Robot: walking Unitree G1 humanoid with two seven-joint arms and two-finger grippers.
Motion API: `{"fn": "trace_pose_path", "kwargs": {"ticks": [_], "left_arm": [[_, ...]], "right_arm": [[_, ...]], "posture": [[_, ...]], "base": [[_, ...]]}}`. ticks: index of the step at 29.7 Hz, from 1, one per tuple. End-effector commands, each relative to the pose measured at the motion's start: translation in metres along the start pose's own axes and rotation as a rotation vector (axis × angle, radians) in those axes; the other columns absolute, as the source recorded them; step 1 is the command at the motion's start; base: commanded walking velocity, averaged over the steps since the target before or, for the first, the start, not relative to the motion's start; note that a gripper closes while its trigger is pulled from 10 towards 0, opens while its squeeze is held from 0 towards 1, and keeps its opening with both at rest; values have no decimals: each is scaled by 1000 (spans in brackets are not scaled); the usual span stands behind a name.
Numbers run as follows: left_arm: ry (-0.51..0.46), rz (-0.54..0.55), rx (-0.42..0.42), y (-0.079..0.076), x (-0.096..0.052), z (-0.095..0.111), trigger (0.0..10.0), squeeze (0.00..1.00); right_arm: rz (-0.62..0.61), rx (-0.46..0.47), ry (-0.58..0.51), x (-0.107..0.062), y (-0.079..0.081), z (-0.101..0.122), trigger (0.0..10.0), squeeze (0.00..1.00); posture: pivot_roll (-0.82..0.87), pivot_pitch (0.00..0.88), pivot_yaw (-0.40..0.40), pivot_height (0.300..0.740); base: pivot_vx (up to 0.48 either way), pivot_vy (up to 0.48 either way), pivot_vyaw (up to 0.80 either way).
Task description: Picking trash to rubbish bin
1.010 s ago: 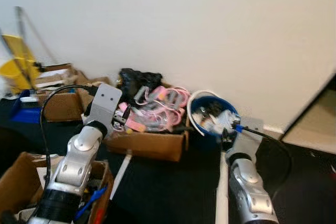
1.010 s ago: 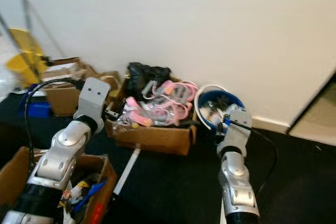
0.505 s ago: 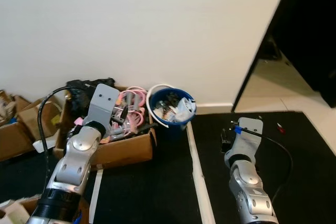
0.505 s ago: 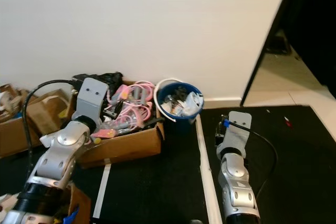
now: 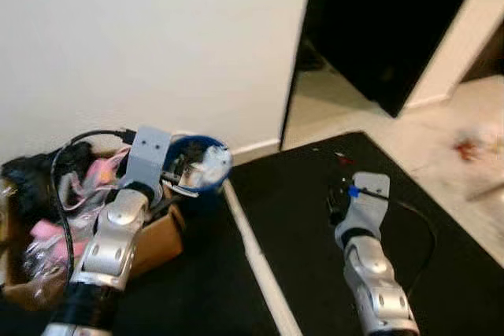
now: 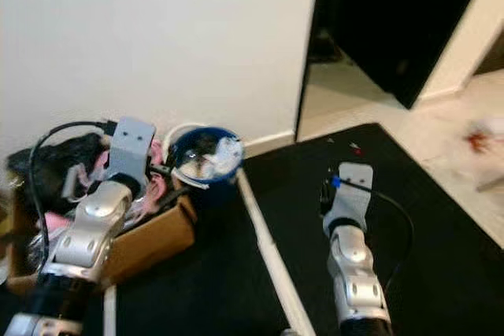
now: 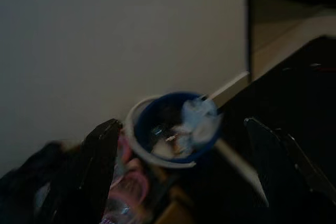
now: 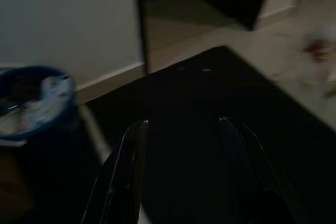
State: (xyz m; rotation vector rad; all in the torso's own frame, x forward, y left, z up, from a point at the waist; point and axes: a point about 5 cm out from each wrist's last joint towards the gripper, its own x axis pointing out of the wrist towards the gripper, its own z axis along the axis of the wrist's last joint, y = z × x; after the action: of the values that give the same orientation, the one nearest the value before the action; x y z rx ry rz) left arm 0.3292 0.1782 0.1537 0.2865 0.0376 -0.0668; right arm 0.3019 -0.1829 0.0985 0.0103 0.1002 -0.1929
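Head views: blue bin (image 6: pixel 206 156) stands on the floor against the white wall (image 6: pixel 157 37), filled with pale crumpled trash (image 6: pixel 224 149). Cardboard box (image 6: pixel 150 238) sits just beside the bin, on its left, holding pink cables (image 5: pixel 47 230); a black bag (image 5: pixel 24 182) lies at the box's far end from the bin. White floor strip (image 6: pixel 268 253) runs from the bin's base toward the camera. Black mat (image 6: pixel 409 226) lies to the right of the bin, across that strip. Dark doorway (image 6: pixel 378 21) opens right of the bin, past the wall's edge. Small blurred litter (image 5: pixel 472 143) lies on pale floor (image 5: pixel 441 127), well apart from the bin, beyond the mat. Left arm (image 6: pixel 94 226) is raised above the box, its wrist near the bin. Right arm (image 6: pixel 350 249) is raised over the mat.

Left wrist view: left gripper (image 7: pixel 181 174), fingers (image 7: pixel 97 169) spread wide, empty; the bin shows between them, beyond the tips.

Right wrist view: right gripper (image 8: pixel 181 174), fingers (image 8: pixel 128 169) parted, empty, over the mat; the bin lies off to one side.
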Motion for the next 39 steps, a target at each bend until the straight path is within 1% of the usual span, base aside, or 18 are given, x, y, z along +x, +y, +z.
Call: {"fn": "trace_pose_path", "kwargs": {"ticks": [1,6,7,13,14,24,39], "left_arm": [[15,32,-15,3,-4,-6,10000,0],[19,65,-25,6,-10,-9,10000,0],[19,70,-25,6,-11,-9,10000,0],[15,73,-26,6,-10,-7,10000,0],[13,70,-25,5,-9,-7,10000,0],[11,42,-32,1,-7,-4,10000,0],[3,12,-39,-3,-6,-2,10000,0]], "right_arm": [[32,-20,17,3,4,0,10000,0],[63,-37,18,8,7,3,10000,0],[66,-37,18,9,7,3,10000,0],[79,-35,17,11,12,4,10000,0],[80,-33,17,11,12,4,10000,0],[61,-19,32,3,11,-5,10000,0],[48,-18,36,1,8,-6,10000,0]], "posture": [[1,109,-33,740],[4,110,-44,740],[12,106,-58,740],[12,104,-55,740],[8,106,-42,740],[4,109,-26,740],[0,121,-17,740]], "base": [[0,0,-800],[0,0,-800],[0,0,-800],[0,0,-800],[0,0,-800],[0,0,-800],[0,0,-800]]}}
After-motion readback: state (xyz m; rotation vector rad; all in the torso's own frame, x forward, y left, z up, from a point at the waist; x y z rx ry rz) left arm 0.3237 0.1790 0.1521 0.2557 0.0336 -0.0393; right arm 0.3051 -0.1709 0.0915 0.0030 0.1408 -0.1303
